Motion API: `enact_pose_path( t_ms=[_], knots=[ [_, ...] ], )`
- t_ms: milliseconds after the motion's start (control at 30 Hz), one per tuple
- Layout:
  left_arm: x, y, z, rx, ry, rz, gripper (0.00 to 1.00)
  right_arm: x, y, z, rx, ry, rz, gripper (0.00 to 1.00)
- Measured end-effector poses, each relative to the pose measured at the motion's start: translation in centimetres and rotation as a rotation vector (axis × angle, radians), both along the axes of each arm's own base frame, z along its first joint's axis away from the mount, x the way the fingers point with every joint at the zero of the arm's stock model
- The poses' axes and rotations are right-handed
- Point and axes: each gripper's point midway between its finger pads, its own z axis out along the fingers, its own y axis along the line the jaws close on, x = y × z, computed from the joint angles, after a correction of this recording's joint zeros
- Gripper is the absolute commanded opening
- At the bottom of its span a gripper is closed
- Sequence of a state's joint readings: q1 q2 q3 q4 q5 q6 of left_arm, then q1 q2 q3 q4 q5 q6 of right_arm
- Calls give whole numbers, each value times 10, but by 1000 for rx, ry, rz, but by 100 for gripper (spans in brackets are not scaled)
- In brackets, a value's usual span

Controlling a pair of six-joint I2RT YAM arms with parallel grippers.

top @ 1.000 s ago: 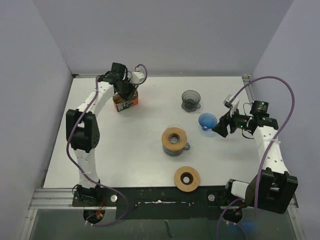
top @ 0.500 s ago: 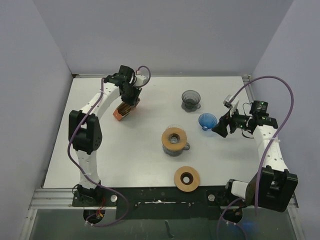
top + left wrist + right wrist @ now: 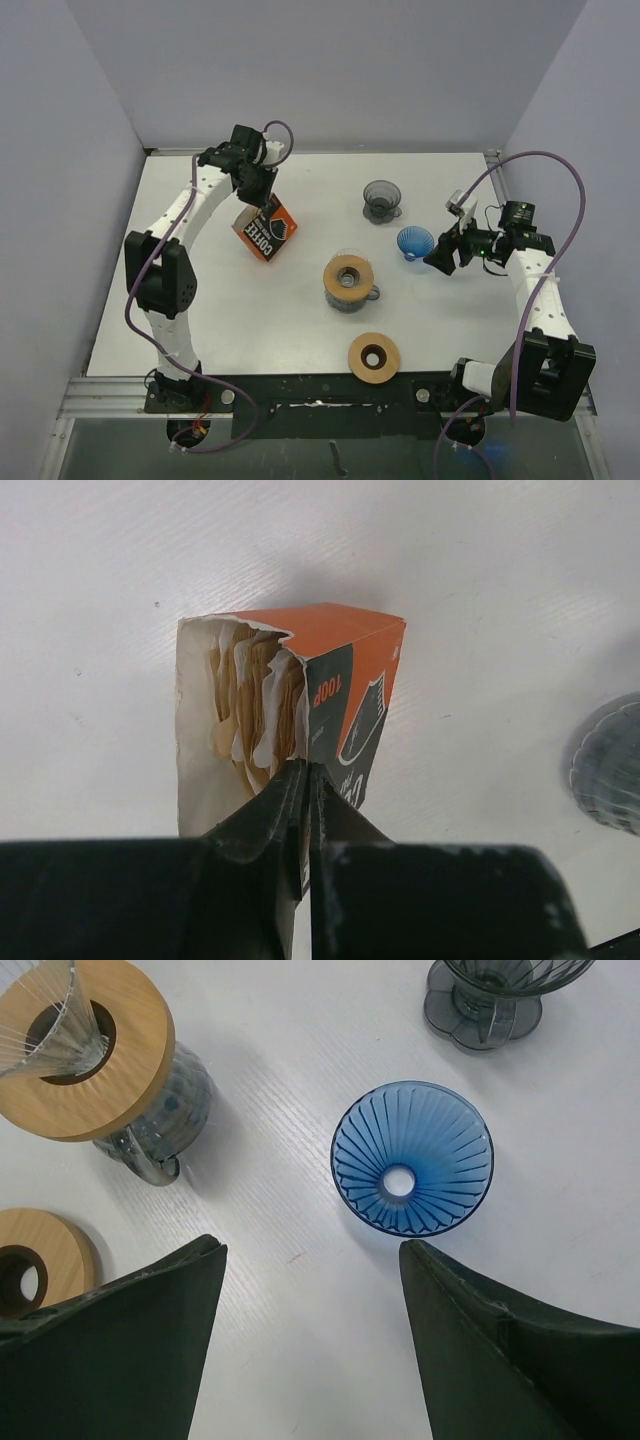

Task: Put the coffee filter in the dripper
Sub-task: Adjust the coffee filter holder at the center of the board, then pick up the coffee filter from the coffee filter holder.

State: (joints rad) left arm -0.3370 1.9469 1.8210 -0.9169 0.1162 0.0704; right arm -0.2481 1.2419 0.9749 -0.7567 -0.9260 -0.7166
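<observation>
Currently the left gripper (image 3: 305, 780) is fully closed, its two fingers pinched together on the rim of the torn opening of the filter box (image 3: 345, 695). Whether a paper is also caught between them cannot be determined. The coffee filters (image 3: 250, 690) are packed inside this orange and black box, their ragged edges showing at the opening. In the top view the box is tilted under the gripper, left of the centre of the table (image 3: 200, 300).

The right gripper (image 3: 310, 1250) is wide open and holds nothing. It hovers just beside the blue dripper (image 3: 440, 1180), which stands upright and empty on the table. A grey dripper (image 3: 381, 200) stands near it. A glass jug with a wooden collar (image 3: 349, 283) occupies the centre, and a wooden ring (image 3: 388, 358) lies at the front edge.
</observation>
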Motion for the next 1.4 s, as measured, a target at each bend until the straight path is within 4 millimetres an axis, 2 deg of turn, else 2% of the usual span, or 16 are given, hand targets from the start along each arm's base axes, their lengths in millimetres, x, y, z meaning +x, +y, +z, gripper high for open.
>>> enact_pose_path(
  t_ms=[133, 467, 700, 833, 1200, 1400],
  knots=[
    [-1, 1, 8, -8, -18, 12, 0, 0, -1, -1, -5, 1, -3, 72],
    [-12, 11, -10, 85, 1, 32, 0, 1, -3, -5, -11, 16, -8, 72],
    [-21, 18, 2, 98, -27, 41, 0, 1, -3, -6, -14, 19, -11, 73],
    [-22, 16, 7, 64, -30, 35, 7, 1, -4, -6, -17, 20, -13, 73],
    [1, 23, 25, -35, -76, 25, 24, 2, -4, -7, -19, 21, -15, 74],
    [12, 19, 14, -27, -76, 1, 25, 2, -5, -7, -19, 21, -16, 74]
  ],
)
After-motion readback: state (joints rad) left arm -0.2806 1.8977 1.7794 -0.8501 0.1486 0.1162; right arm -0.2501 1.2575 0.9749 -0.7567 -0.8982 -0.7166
